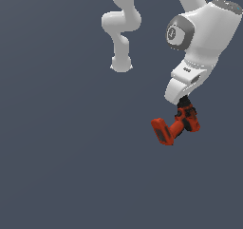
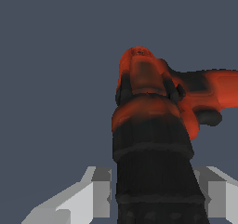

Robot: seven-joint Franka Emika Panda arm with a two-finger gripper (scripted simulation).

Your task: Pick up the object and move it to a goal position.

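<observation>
Toward the right edge of the flat grey-blue surface (image 1: 57, 176), just below mid-height in the exterior view: drill in the claw.

Between the pale grey fingers (image 2: 100, 190) of the white arm's gripper (image 1: 184, 101), closed down on the black chuck end of the small red-orange cordless power drill (image 1: 176, 125), as the wrist view shows with a finger on either side of the dark barrel. Hanging below the claw, tilted, with the handle and blocky battery base angled down toward the exterior view's left. Whether lifted clear of the surface or touching it, impossible to tell; no shadow to judge by. Likely the carry step, grasp made. No goal marker visible, so next a steady transfer without letting the off-centre weight twist the drill in the grip.
</observation>
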